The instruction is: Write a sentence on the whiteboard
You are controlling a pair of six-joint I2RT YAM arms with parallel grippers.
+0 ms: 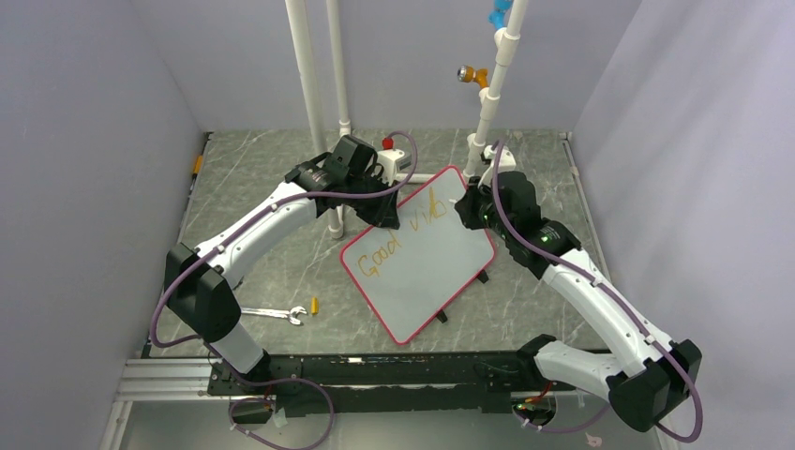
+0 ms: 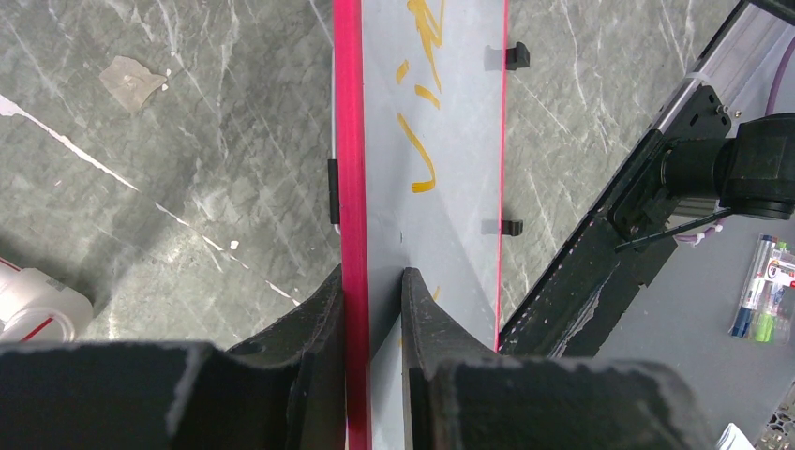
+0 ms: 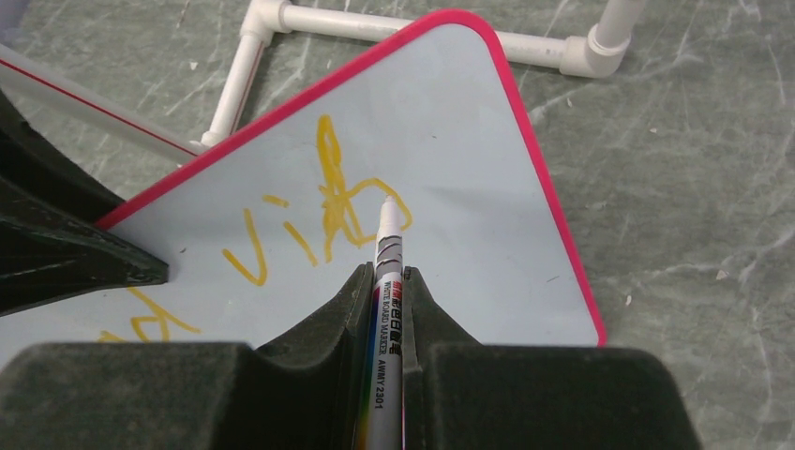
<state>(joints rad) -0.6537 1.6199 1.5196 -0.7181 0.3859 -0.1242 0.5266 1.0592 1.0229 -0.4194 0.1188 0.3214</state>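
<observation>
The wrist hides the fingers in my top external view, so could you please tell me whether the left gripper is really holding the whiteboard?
Observer: Yes. The left wrist view shows the left gripper shut on the whiteboard, one finger on each face at its red-pink rim.
Operator: Thank you. What does the right gripper hold?
Observer: The right gripper is shut on a white marker that runs out between its fingers.
Operator: Where is the marker's tip?
Observer: In the right wrist view it sits at the last orange-yellow letter of the sentence, just after "vi".
</observation>
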